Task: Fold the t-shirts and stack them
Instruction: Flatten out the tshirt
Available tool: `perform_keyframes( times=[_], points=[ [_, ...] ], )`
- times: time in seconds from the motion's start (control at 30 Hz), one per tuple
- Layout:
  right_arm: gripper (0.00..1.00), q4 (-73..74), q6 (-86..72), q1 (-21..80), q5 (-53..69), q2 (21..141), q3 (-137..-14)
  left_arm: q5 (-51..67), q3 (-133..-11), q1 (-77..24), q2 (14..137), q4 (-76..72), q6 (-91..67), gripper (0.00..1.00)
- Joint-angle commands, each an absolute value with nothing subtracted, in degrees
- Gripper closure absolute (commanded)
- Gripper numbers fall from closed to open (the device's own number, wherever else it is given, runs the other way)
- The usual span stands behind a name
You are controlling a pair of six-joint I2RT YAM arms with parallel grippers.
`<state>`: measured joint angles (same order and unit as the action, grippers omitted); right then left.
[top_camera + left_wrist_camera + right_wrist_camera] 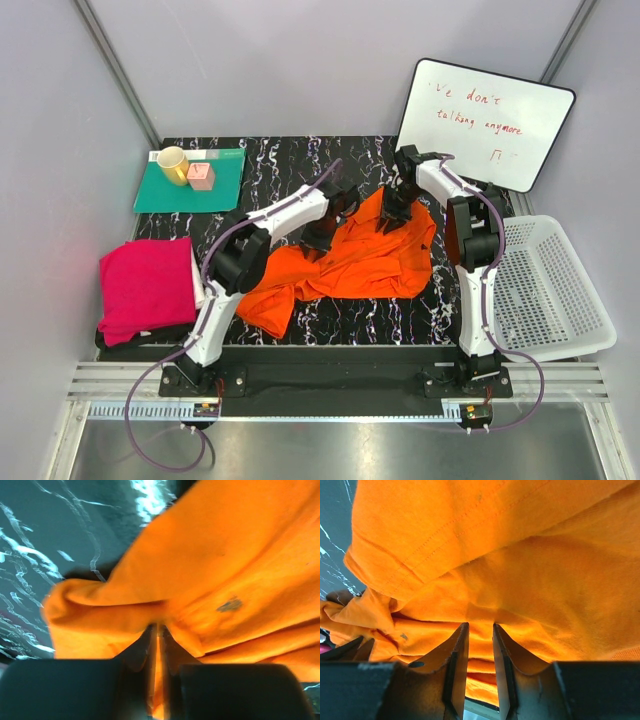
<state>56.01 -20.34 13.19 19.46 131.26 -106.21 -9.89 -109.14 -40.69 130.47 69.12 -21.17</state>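
The orange t-shirt (350, 262) lies crumpled in the middle of the black marbled table. My left gripper (322, 235) is at the middle of the shirt and is shut on a fold of it, with cloth pinched between the jaws in the left wrist view (158, 627). My right gripper (393, 215) is over the right part of the shirt, its jaws close together on a thick fold of orange cloth (495, 545) in the right wrist view (480, 626). The magenta-pink t-shirt (145, 285) lies folded at the table's left edge, away from both grippers.
A teal mat (228, 188) at the back left holds a yellow mug (172, 163) and a small pink block (201, 176). A whiteboard (485, 120) leans at the back right. A white perforated basket (550, 290) stands on the right.
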Motion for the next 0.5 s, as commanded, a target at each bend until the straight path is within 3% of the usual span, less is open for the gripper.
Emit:
perform_keyframes(
  times=[0.0,0.03,0.07,0.47],
  points=[
    [0.67,55.02,-19.60,13.45,20.83,128.93,-106.00,-10.46,-110.04,-39.64,125.42,70.14,-21.53,0.55],
    [0.67,54.93,-19.51,13.45,20.83,129.11,-106.08,-10.20,-110.04,-39.64,125.51,70.22,-21.53,0.45],
    [0.67,55.02,-19.60,13.45,20.92,129.02,-106.08,-9.93,-110.04,-39.73,125.77,70.14,-21.53,0.42],
    [0.67,54.58,-19.77,13.45,21.18,129.20,-105.47,-8.00,-112.94,-39.99,127.79,71.37,-21.18,0.35]
  ],
)
